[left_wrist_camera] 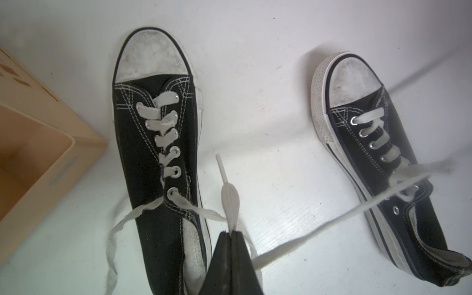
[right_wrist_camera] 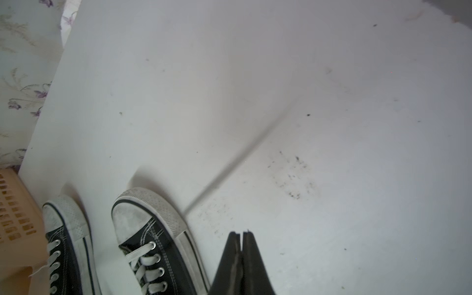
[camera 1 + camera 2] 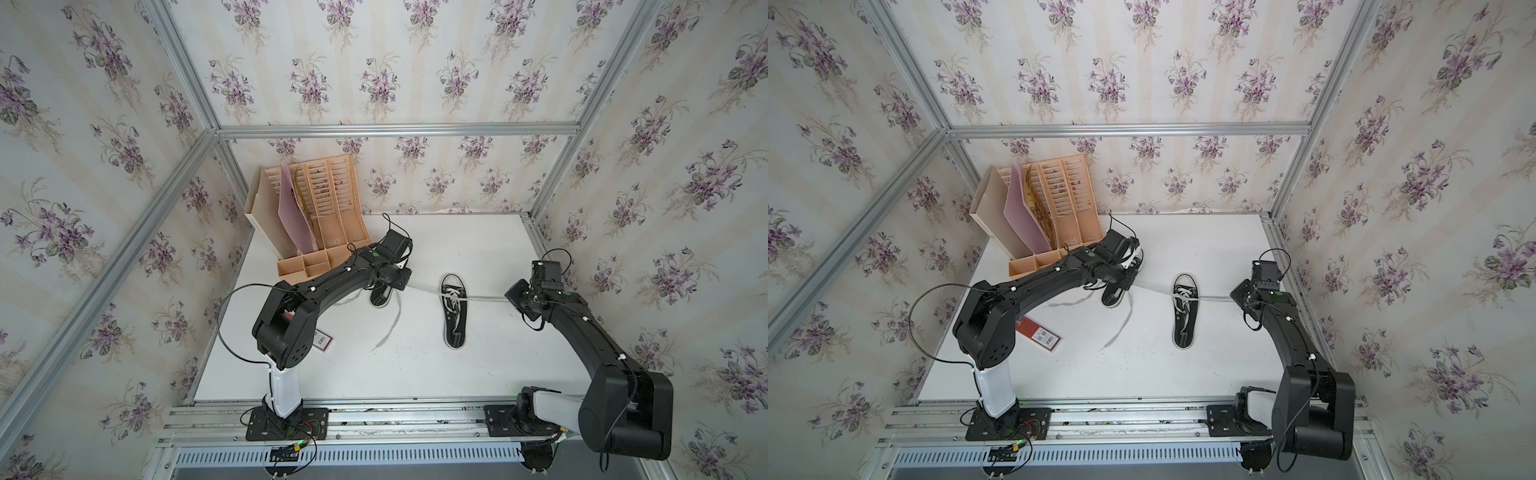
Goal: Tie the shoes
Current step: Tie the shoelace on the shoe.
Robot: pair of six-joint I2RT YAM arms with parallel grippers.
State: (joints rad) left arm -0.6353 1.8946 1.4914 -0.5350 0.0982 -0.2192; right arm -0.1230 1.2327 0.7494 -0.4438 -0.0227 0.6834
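Note:
Two black shoes with white toe caps lie on the white table. One shoe [image 3: 455,328] [image 3: 1185,328] [image 1: 383,158] [image 2: 153,255] is mid-table. Its laces cross over the tongue and run taut to both sides. My left gripper [image 3: 405,284] [image 3: 1136,284] [image 1: 231,232] is shut on one lace end [image 1: 229,201], whose tip sticks out past the jaws. In both top views the other lace end [image 3: 486,297] stretches to my right gripper [image 3: 510,297] [image 3: 1234,298] [image 2: 241,233], which is shut. The second shoe [image 3: 381,297] [image 3: 1113,297] [image 1: 158,153] lies under the left wrist, its laces [image 3: 390,328] loose.
A beige file organiser [image 3: 316,216] [image 3: 1050,208] [image 1: 38,143] stands at the back left, close to the second shoe. A red card [image 3: 324,338] [image 3: 1040,336] lies beside the left arm. The right wall and its metal frame [image 3: 540,249] are near the right wrist.

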